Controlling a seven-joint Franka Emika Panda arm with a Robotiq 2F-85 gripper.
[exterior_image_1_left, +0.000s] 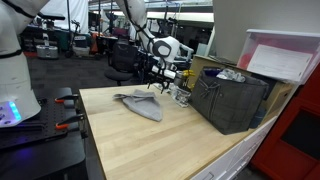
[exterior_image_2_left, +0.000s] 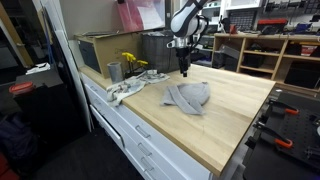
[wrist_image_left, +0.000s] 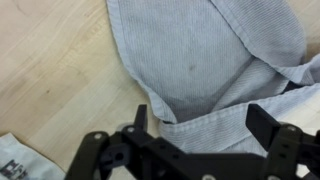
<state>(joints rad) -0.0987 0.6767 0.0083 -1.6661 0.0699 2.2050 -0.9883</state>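
I am seeing my gripper (wrist_image_left: 200, 118) showing matte black. The cloth (wrist_image_left: 210, 60) is showing plain grey with a fine woven grid and one small dark speck. The table (wrist_image_left: 50, 80) is showing pale wood with faint grain lines. In an exterior view, the crate (exterior_image_1_left: 232, 100) is looking dark grey.

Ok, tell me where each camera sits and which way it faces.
Exterior view: off a corner of the light wooden tabletop, facing the crumpled grey fabric cloth; arm and open hand show.
Exterior view: by the white drawers, facing along the tabletop; arm shows.
Wrist view: above, looking down; black fingers show.
All share the cloth.
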